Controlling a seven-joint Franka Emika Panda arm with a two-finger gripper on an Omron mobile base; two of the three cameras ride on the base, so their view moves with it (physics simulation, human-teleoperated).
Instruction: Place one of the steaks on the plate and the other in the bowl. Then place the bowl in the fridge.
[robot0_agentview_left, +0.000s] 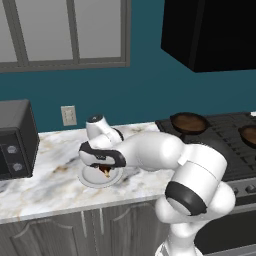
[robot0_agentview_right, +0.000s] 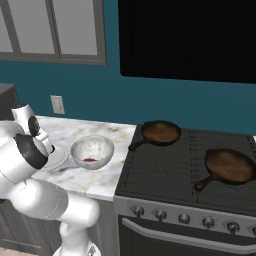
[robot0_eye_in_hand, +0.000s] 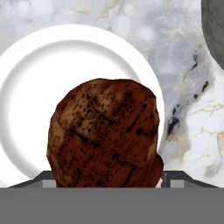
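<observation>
Two steaks: one dark brown steak (robot0_eye_in_hand: 105, 135) in the claw, one red steak (robot0_agentview_right: 89, 160) lying inside the bowl (robot0_agentview_right: 93, 152).
Claw (robot0_agentview_left: 104, 170): closed on the dark brown steak, directly above the plate (robot0_agentview_left: 90, 179); fingers showing on either side of the meat in the hand view.
Dark brown steak: charred, speckled surface; hangs over the plate's near half in the hand view; whether it touches the plate cannot be told.
Plate: white, round, shallow rim; on the marble desk (robot0_agentview_left: 50, 175), just beside the bowl on the side away from the stove (robot0_agentview_right: 185, 170).
Bowl: deep, white-grey, mottled inside; on the desk between plate and stove, near the stove's edge; a dark curved rim shows at the upper right of the hand view.
Stove: dark, right of the plate; two skillets on it, the rear skillet (robot0_agentview_right: 159, 132) nearer the bowl, the front skillet (robot0_agentview_right: 229, 166) farther off.
Microwave (robot0_agentview_left: 15, 140): black, on the desk left of the plate, well apart.
Wall outlet (robot0_agentview_left: 68, 115): on the teal wall behind the plate.
</observation>
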